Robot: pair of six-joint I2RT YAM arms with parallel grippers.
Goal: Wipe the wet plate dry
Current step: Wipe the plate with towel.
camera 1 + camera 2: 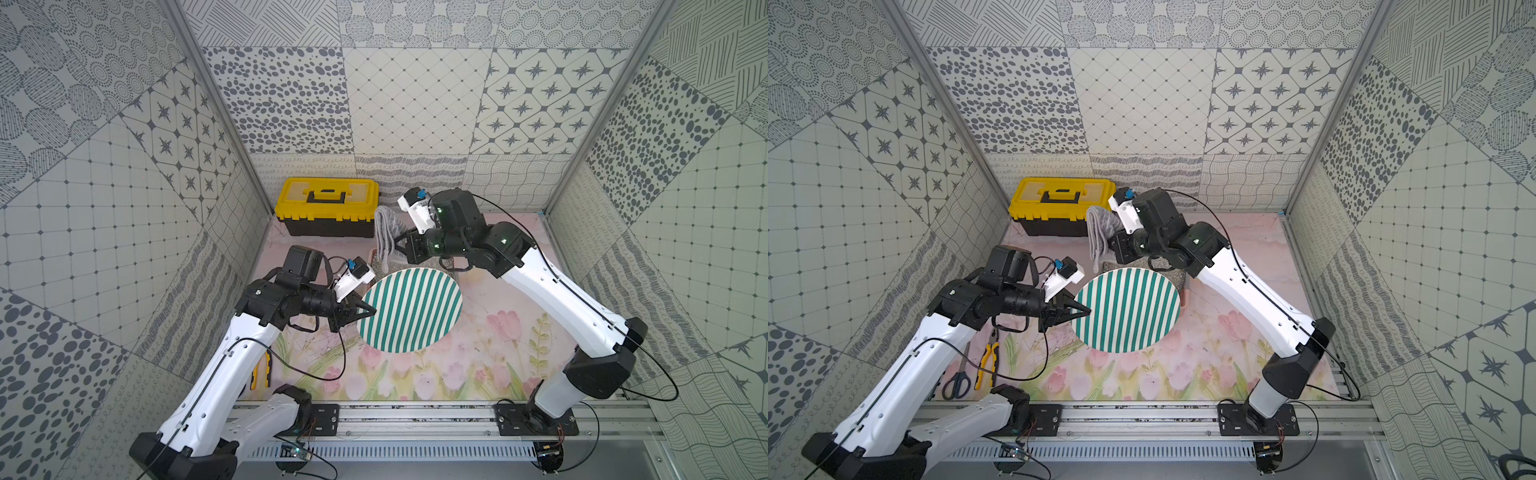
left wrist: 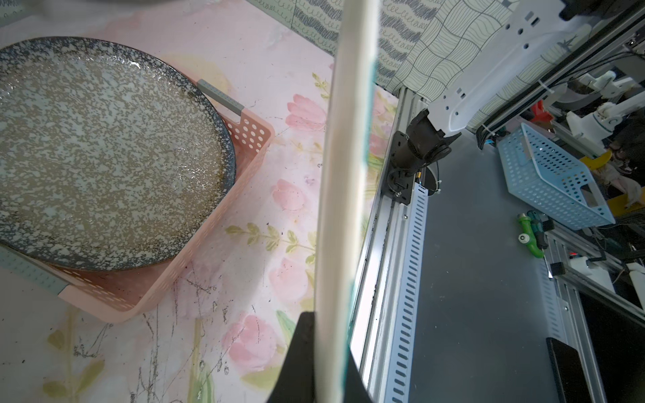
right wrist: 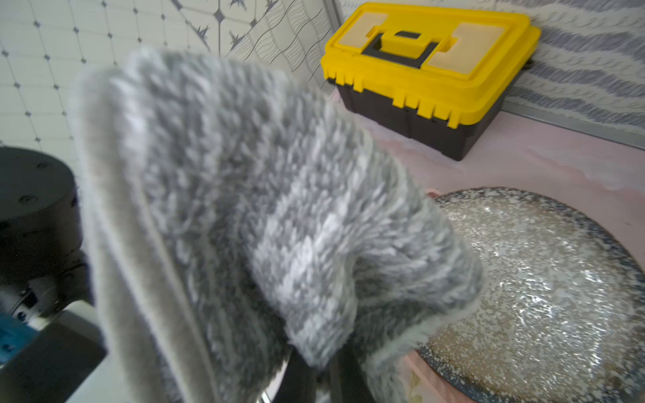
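The left gripper (image 1: 366, 311) pinches the striped plate (image 1: 411, 309) by its rim; the right gripper (image 1: 400, 245) clamps a grey towel (image 1: 384, 232) beside the toolbox (image 1: 326, 205).

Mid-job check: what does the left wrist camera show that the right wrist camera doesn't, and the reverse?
Left wrist only: the green-and-white striped round plate, seen edge-on, clamped in the left gripper, plus the pale blue perforated basket outside the cell. Right wrist only: the fluffy grey cloth held by the right gripper, and the yellow-and-black plastic toolbox. Both: the dark-rimmed speckled plate resting on the pink perforated basket.
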